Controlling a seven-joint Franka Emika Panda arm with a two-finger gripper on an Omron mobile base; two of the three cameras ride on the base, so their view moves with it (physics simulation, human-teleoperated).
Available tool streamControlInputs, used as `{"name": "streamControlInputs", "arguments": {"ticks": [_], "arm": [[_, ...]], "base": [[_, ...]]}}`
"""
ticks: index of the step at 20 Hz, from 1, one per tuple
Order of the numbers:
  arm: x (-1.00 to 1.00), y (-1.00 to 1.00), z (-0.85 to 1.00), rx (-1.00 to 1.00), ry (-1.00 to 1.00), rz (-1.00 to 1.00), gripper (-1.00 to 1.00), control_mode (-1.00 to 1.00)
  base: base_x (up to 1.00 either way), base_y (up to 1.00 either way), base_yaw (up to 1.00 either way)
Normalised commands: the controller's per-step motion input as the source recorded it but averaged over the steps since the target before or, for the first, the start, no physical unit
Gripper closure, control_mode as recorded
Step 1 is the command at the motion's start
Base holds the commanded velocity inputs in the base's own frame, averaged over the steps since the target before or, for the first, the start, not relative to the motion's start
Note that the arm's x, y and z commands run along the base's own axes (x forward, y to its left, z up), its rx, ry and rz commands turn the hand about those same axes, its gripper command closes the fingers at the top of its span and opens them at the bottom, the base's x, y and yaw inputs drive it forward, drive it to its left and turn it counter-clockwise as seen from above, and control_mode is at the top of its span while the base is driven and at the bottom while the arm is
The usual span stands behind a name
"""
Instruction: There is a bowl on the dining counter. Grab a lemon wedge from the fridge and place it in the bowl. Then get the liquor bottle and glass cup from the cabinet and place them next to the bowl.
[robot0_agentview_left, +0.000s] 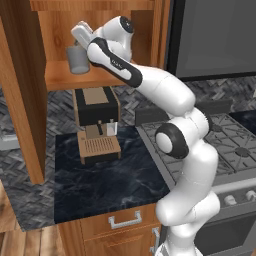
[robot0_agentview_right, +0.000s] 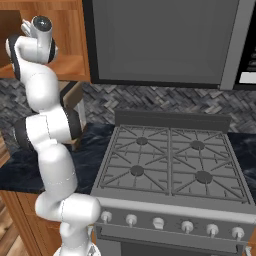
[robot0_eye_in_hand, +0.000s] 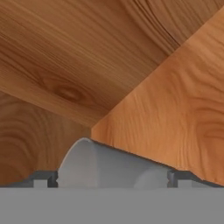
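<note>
The glass cup (robot0_agentview_left: 76, 61), a grey tumbler, stands on the shelf of the wooden cabinet (robot0_agentview_left: 60, 80). My gripper (robot0_agentview_left: 79, 46) reaches into the cabinet from the right and comes down over the cup's top. In the hand view my gripper (robot0_eye_in_hand: 109, 179) is open, and the glass cup (robot0_eye_in_hand: 105, 164) lies between the two dark fingertips (robot0_eye_in_hand: 41, 178), nearly filling the gap. Behind the cup are the cabinet's (robot0_eye_in_hand: 131, 65) wooden walls. The liquor bottle, bowl, lemon wedge, fridge and dining counter are out of view.
A black and wood coffee machine (robot0_agentview_left: 97, 125) stands on the dark marble worktop (robot0_agentview_left: 110, 185) under the cabinet. The open cabinet door (robot0_agentview_left: 20, 100) hangs at the left. A gas stove (robot0_agentview_right: 170, 160) with a grey microwave (robot0_agentview_right: 160, 40) above it lies to the right.
</note>
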Motion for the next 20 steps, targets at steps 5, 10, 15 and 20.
{"name": "streamControlInputs", "arguments": {"ticks": [5,10,15,20], "arm": [[0.26,0.18,0.00,0.00,0.07,0.00,-1.00,-1.00],[0.09,0.03,-0.01,0.00,0.05,0.00,-1.00,-1.00],[-0.03,0.00,-0.07,0.00,0.01,0.00,-1.00,-1.00],[-0.31,0.00,-0.14,0.00,0.00,0.00,-1.00,-1.00]], "base": [[0.00,0.00,0.00],[0.00,0.00,0.00],[0.00,0.00,0.00],[0.00,0.00,0.00]]}}
